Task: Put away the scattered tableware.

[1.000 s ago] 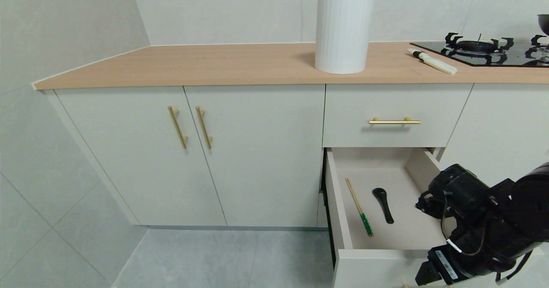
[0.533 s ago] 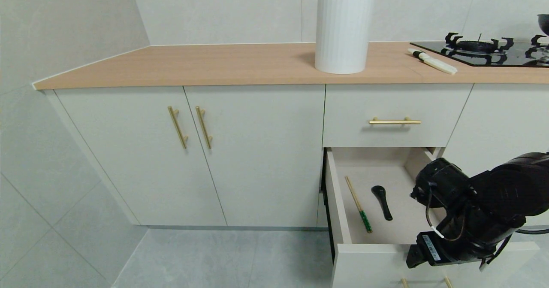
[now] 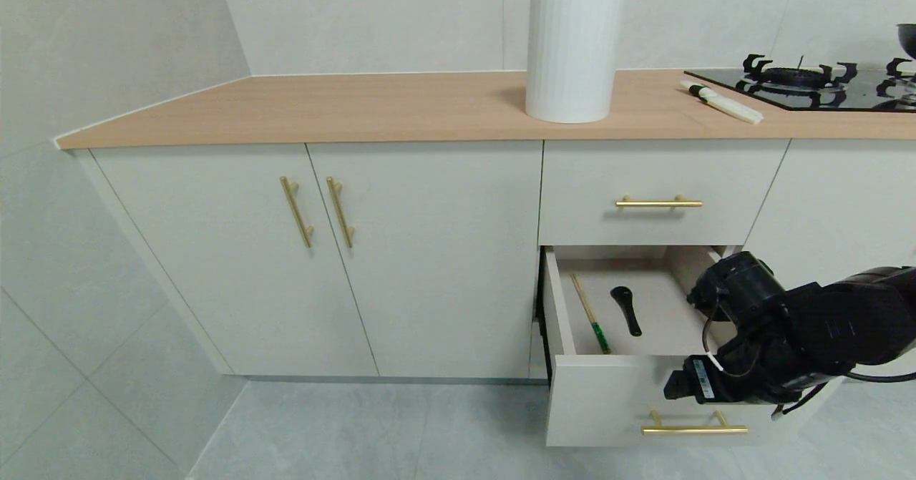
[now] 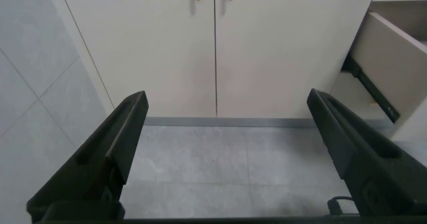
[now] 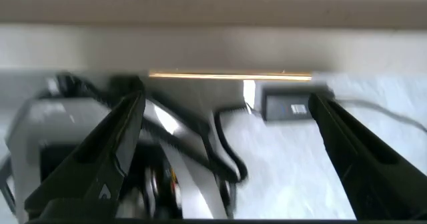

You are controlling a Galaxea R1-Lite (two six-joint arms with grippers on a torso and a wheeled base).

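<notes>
The lower drawer stands partly open, with a pair of green-tipped chopsticks and a black spoon lying inside. My right gripper is against the drawer front, just above its gold handle. In the right wrist view the gripper is open, fingers spread wide, with the handle and drawer front close ahead. My left gripper is open and holds nothing; it hangs over the floor, facing the cabinet doors.
A tall white ribbed canister and a white-handled utensil sit on the wooden counter. A gas stove is at the far right. A shut drawer lies above the open one. Tiled floor is free to the left.
The lower drawer has slid well inward, and the right arm has moved toward the cabinet with its gripper against the drawer front. The drawer's handle has come into view.
</notes>
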